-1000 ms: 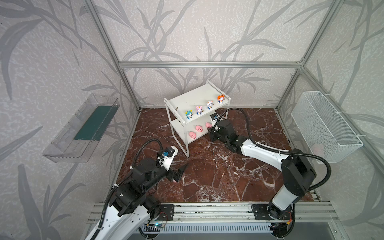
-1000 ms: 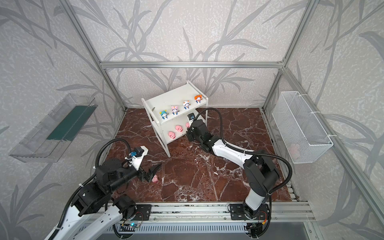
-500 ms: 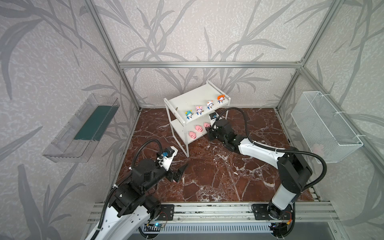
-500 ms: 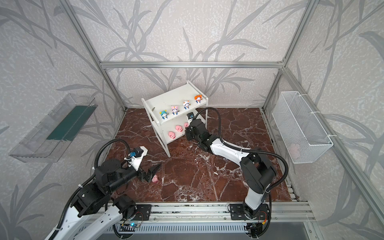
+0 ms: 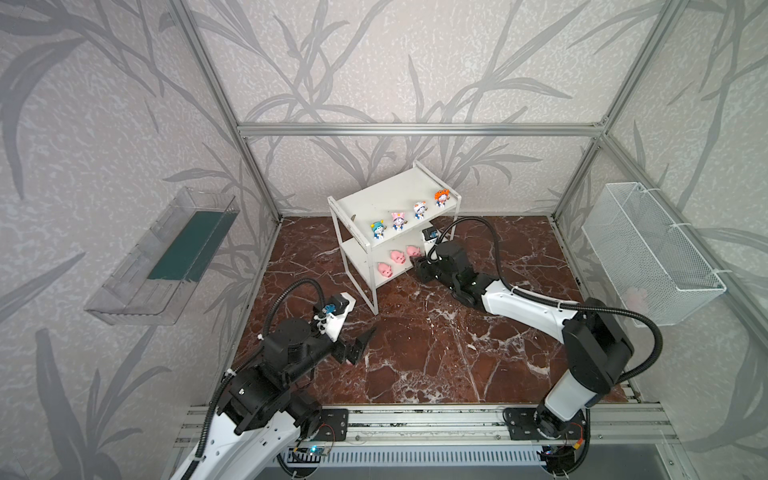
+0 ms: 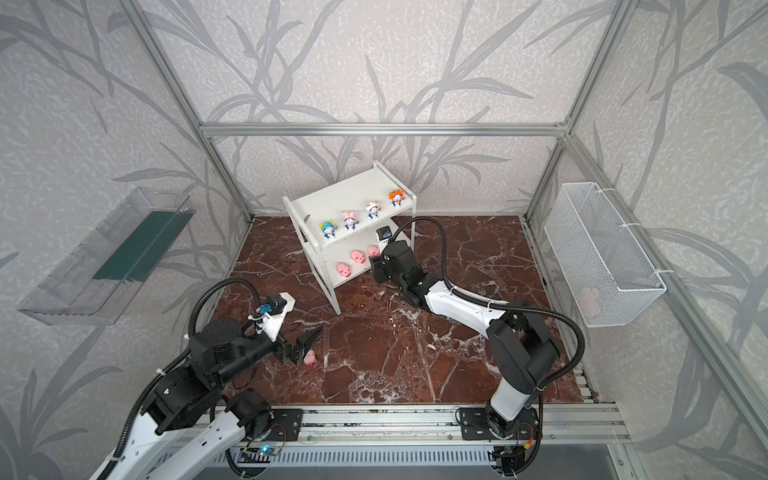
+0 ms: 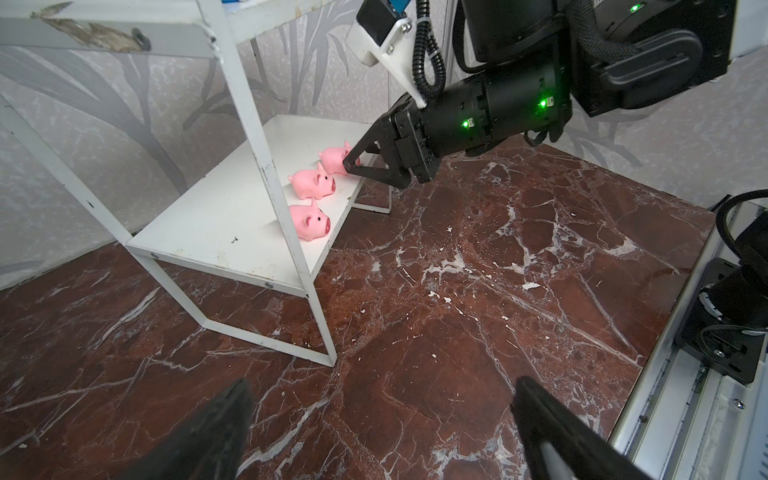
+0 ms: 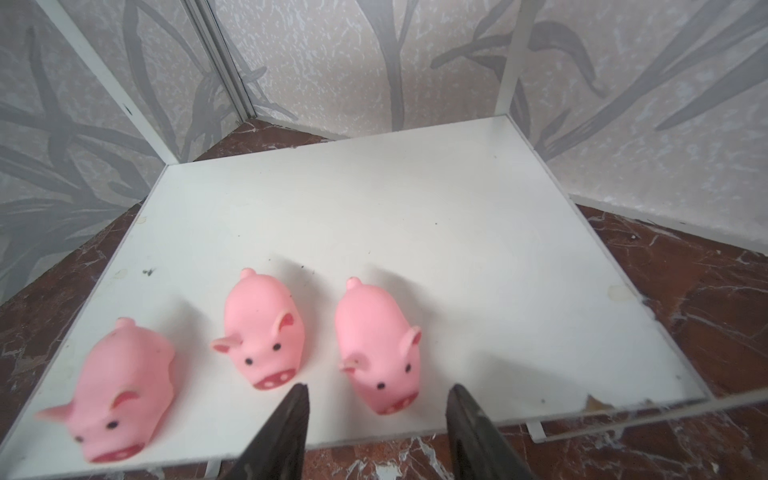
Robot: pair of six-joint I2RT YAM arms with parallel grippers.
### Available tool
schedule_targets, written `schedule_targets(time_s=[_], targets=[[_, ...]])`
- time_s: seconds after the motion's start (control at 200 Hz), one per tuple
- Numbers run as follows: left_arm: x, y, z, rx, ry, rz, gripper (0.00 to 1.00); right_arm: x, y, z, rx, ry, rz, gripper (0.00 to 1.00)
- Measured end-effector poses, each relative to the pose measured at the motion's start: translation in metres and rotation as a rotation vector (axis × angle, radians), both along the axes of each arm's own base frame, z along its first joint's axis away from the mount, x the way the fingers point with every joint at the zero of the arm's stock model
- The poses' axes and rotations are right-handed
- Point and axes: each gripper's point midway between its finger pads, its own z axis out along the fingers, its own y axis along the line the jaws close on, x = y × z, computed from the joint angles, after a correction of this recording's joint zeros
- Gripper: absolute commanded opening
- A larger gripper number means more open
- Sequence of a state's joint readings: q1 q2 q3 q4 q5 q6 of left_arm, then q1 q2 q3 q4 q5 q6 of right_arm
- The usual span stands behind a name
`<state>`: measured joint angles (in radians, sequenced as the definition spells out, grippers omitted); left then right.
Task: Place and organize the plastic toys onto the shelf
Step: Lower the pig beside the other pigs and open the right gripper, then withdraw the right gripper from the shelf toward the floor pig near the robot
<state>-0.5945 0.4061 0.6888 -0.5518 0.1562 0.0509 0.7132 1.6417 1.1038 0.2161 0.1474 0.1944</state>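
Though the red marble worktop (image 5: pixel 436 353) fills the lower middle of both top views, the work is at the white 2-tier shelf (image 5: pixel 388 199) standing at its back. Its upper board carries 4 colourful figurines (image 5: pixel 398 220) upright in a row. Its lower board (image 8: pixel 374 208) carries 3 pink pigs along the front edge, and the right arm reaches low to that edge.

A second ago the right fingers (image 8: pixel 286 432) were closer together at the end pig (image 8: pixel 376 349). Now they stand apart on either side of its snout, with a gap showing on both sides, and the pig rests on the board by itself. I read that as a release just made: pig 3 is placed in line with its neighbours, and this arm looks free to back out.

The left fingers (image 7: pixel 216 440) are spread wide, as before. They hold nothing and are well above another pig (image 6: pixel 309 358), which lies on the worktop. That pig is a toy not yet shelved, so picking it up is likely next.
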Motion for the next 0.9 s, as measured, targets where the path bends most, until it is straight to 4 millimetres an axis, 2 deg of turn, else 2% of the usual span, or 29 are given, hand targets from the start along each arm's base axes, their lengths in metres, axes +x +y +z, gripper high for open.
schedule_targets(time_s=[0.12, 0.2, 0.27, 0.325, 0.46, 0.54, 0.69, 0.9], targets=[[0.000, 0.000, 0.000, -0.001, 0.000, -0.002, 0.99, -0.013, -0.012, 0.020, 0.021, -0.025, -0.004, 0.72], [0.000, 0.000, 0.001, -0.002, -0.002, -0.003, 0.99, -0.021, -0.018, 0.033, 0.042, -0.046, 0.002, 0.73], [0.000, -0.001, 0.001, -0.003, -0.003, -0.003, 0.99, -0.029, -0.019, 0.037, 0.056, -0.048, 0.025, 0.72], [0.000, -0.001, 0.001, -0.004, -0.004, -0.003, 0.99, -0.036, -0.018, 0.035, 0.063, -0.040, 0.054, 0.67], [0.000, -0.001, 0.001, -0.004, -0.004, -0.003, 0.99, -0.049, -0.010, 0.014, 0.069, 0.004, 0.129, 0.44], [0.000, -0.001, 0.001, -0.004, -0.004, -0.003, 0.99, -0.056, -0.001, 0.006, 0.079, 0.027, 0.177, 0.34], [0.000, -0.001, 0.001, -0.004, -0.004, -0.002, 0.99, -0.064, 0.020, 0.004, 0.099, 0.029, 0.248, 0.27], [0.000, -0.001, 0.001, -0.004, -0.003, -0.003, 0.99, -0.079, 0.049, -0.003, 0.107, 0.046, 0.324, 0.27]])
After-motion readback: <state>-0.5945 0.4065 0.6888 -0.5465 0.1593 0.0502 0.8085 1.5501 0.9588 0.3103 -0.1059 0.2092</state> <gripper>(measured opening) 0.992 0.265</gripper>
